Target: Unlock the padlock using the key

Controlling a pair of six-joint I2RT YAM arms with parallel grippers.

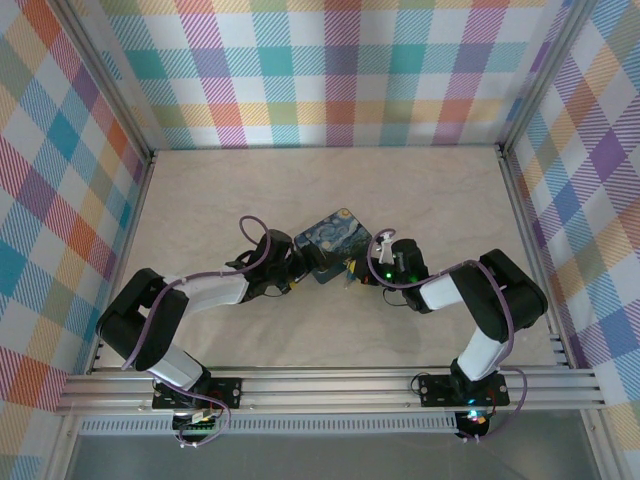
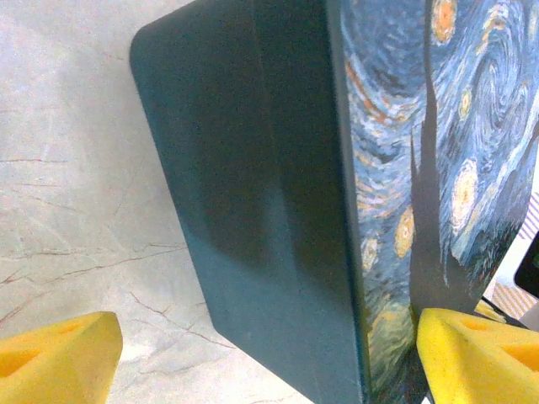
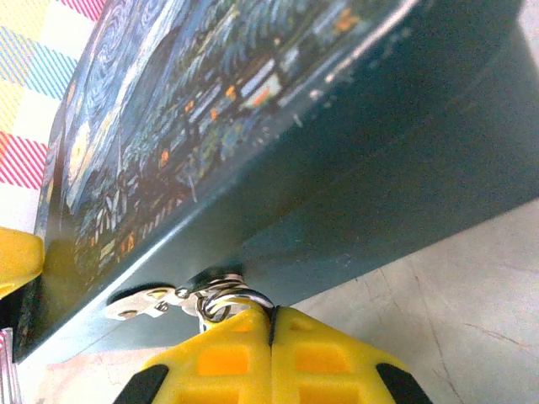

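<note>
Plaid-walled booth with a pale marble-look table [image 1: 430, 200], two arms bolted at its near rail; items as they stand:

1. Tin [image 1: 333, 243], starry-night lid up, lying at the table's centre between the two arms; judged to carry the lock, hence both arms converge on it
2. Left gripper [image 2: 269, 358]: jaws spread wide, straddling the tin's end; one yellow finger [image 2: 59, 358] stands clear of the wall with bare table between, the other sits at the lid's edge; nothing clamped; the placement reads as a brace, ready to stop the tin sliding
3. Right gripper [image 3: 269, 318]: fingers pressed fully together, low against the tin's near wall; a silvery ring [image 3: 221, 296] sits right at the tips, a flat silvery tab [image 3: 139, 305] just beside it; whether the key is nipped between the pads, I cannot tell
4. Padlock: blue body not separable from the dark wall; judged to hang at that metal cluster, touching the tin
5. Step in hand, by my reading: alignment of key to lock; nothing shows the lock opened
</note>
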